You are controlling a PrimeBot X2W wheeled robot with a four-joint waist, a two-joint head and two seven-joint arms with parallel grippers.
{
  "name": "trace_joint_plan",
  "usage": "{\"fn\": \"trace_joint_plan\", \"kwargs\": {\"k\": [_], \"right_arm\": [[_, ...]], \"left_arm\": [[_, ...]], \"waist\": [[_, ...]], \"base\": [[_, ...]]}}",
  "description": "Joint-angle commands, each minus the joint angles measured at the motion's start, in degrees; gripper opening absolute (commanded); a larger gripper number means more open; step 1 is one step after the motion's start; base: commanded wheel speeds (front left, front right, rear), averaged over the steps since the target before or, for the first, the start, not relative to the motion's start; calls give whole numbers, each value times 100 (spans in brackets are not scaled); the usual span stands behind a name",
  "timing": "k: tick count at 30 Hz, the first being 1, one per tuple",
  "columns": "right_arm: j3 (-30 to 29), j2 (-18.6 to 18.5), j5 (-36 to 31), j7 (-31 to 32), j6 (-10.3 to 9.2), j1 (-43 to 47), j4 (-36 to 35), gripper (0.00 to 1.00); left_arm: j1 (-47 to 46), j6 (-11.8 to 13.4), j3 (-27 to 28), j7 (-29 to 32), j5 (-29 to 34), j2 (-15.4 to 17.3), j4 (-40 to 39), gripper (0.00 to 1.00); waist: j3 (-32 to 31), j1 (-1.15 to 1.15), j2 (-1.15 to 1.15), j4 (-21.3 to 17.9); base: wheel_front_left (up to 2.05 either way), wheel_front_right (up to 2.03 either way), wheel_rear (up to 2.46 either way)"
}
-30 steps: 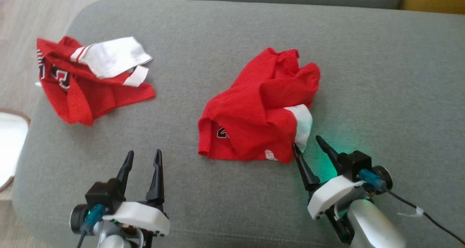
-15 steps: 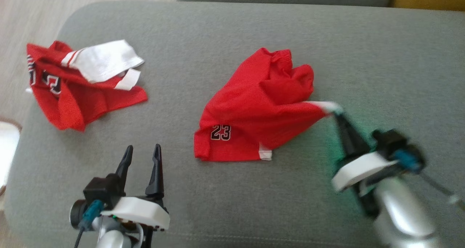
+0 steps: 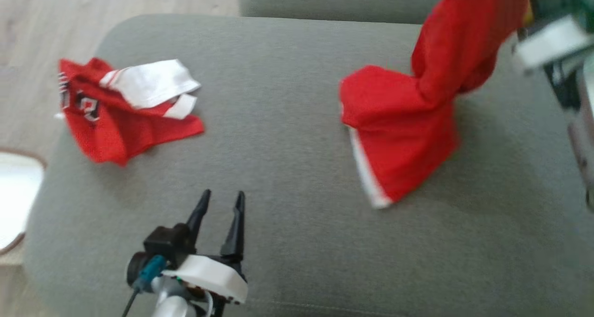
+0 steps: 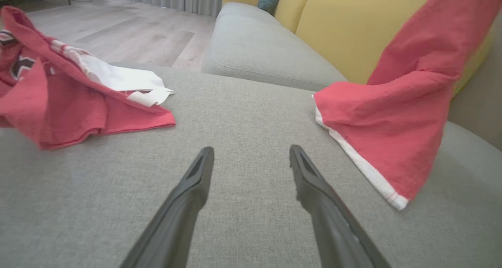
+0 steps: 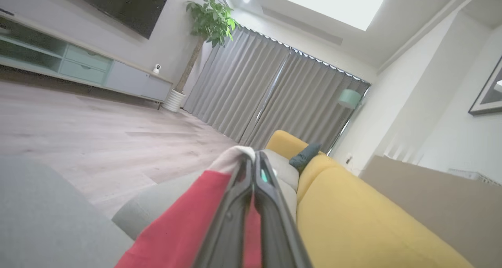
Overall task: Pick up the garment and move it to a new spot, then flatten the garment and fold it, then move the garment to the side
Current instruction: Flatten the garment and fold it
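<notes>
Grey cushion, with a red garment hanging from the right gripper.
From the head camera the garment hangs at 2 o'clock, and the right gripper's fingers are clamped together on its white edge. Its white-trimmed lower corner reaches down to the cushion, though contact is unclear. The left gripper sits at 7 o'clock with its fingers spread and nothing between them. A second red-and-white garment lies crumpled at 10 o'clock, well apart. A yellow sofa stands behind.

Home living room: sofa, television, curtains.
</notes>
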Motion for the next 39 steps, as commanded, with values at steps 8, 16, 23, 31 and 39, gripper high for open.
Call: {"fn": "trace_joint_plan", "kwargs": {"k": [8, 16, 23, 31, 39], "right_arm": [[808, 265, -127, -170, 37, -1828, 244, 0], [1307, 86, 50, -245, 37, -1507, 383, 0], [1214, -574, 506, -249, 37, 332, 520, 0], [755, -472, 662, -249, 37, 1706, 790, 0], [11, 173, 468, -239, 37, 2263, 973, 100]], "left_arm": [[-68, 122, -37, -35, -130, 13, -70, 100], [-33, 144, 57, -35, -138, 13, -100, 100], [-130, 89, 79, -35, -90, 13, -47, 100], [-240, 51, 152, -35, -44, 13, -3, 100], [-705, -36, 172, -35, -99, 13, 15, 100]], "waist": [[-128, 0, 0, 655], [-34, 0, 0, 322], [131, 0, 0, -207], [197, 0, 0, -532], [336, 0, 0, -829]], "base": [[0, 0, 0], [0, 0, 0], [0, 0, 0], [0, 0, 0], [0, 0, 0]]}}
